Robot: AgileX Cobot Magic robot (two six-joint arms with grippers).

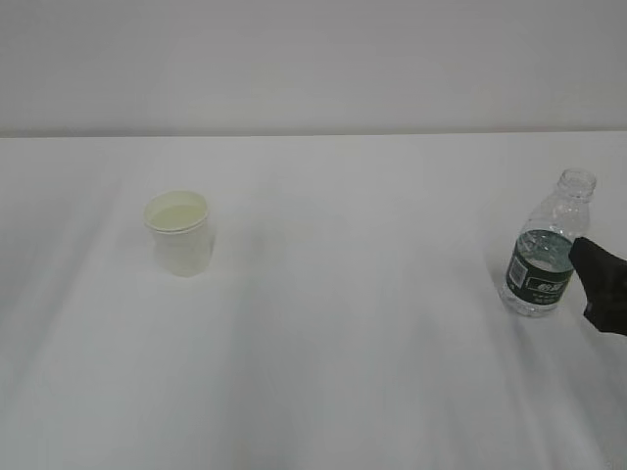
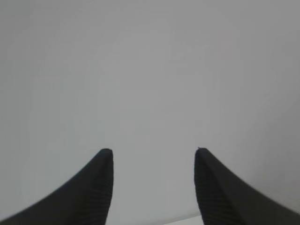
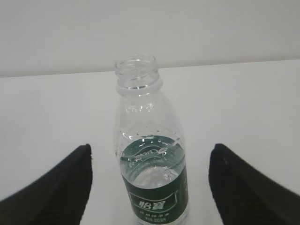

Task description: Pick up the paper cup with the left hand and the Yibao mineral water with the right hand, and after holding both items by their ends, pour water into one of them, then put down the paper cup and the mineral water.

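we are finding the paper cup (image 1: pixel 178 233) standing upright on the white tabletop (image 1: pixel 343 343), on the left side of the exterior view, its pale yellow inside facing up. nothing is touching it.

the yibao mineral water (image 1: pixel 545 250) is standing upright near the right edge of the same view, well apart from the cup. its cap is off, and the green label band is wrapping the lower body. in the right wrist view we are seeing water sitting roughly at the top of the label inside the bottle (image 3: pixel 149 154).

the right claw (image 3: pixel 149 154) is standing wide, one jaw on each side of the bottle, with clear gaps on both sides; neither jaw is touching the plastic. in the exterior view only a black part of this claw (image 1: pixel 602 284) is showing, just beside the bottle at the frame edge.

the left claw (image 2: pixel 153 152) is standing partly apart and holding nothing; between its jaws we are seeing only a plain pale surface. this claw is lying outside the exterior view, so we cannot tell its position relative to the cup.
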